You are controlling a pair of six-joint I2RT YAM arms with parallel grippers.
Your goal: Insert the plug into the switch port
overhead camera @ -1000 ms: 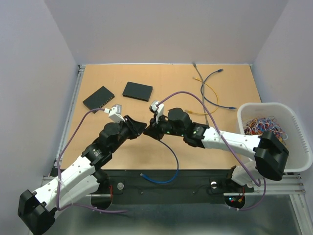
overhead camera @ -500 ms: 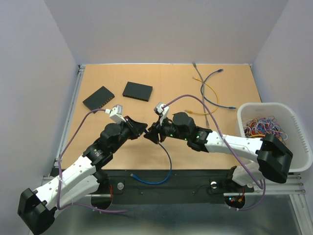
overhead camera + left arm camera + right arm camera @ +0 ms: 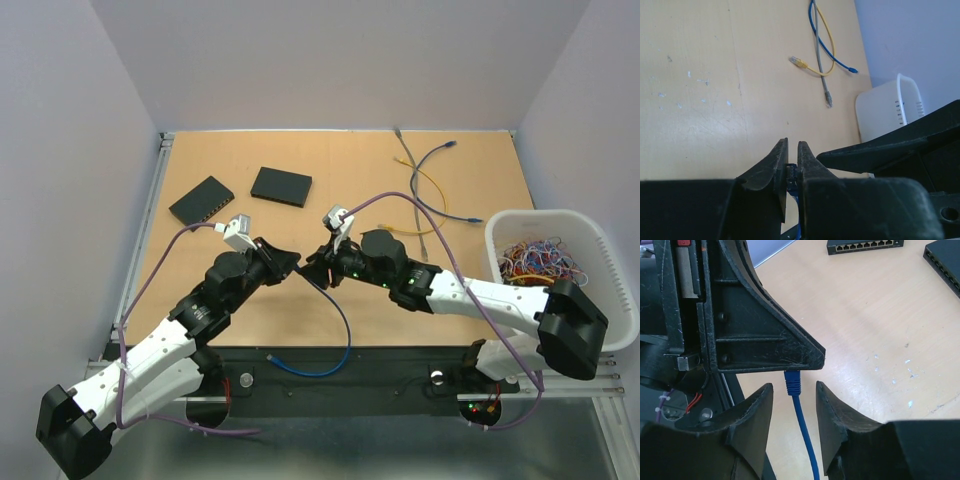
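My left gripper (image 3: 293, 264) is shut on the blue plug (image 3: 789, 172) and holds it above the table's middle (image 3: 790, 150). The blue cable (image 3: 340, 320) hangs from the plug and loops down to its other end at the front edge (image 3: 275, 360). My right gripper (image 3: 312, 272) is open; its jaws stand on either side of the cable just below the plug (image 3: 792, 381) without touching it (image 3: 793, 386). Two black switches lie at the back left: one (image 3: 201, 199) angled, one (image 3: 281, 186) beside it. Their port rows show in the right wrist view (image 3: 865, 246).
A white basket (image 3: 600, 255) full of coloured cables stands at the right edge. Loose yellow, blue and grey cables (image 3: 430, 190) lie at the back right and show in the left wrist view (image 3: 820, 50). The basket's wall (image 3: 890, 110) shows there too.
My right gripper has drawn back a little to the right, away from the left gripper. The blue cable's loop has shifted left. The left arm has held still with the plug.
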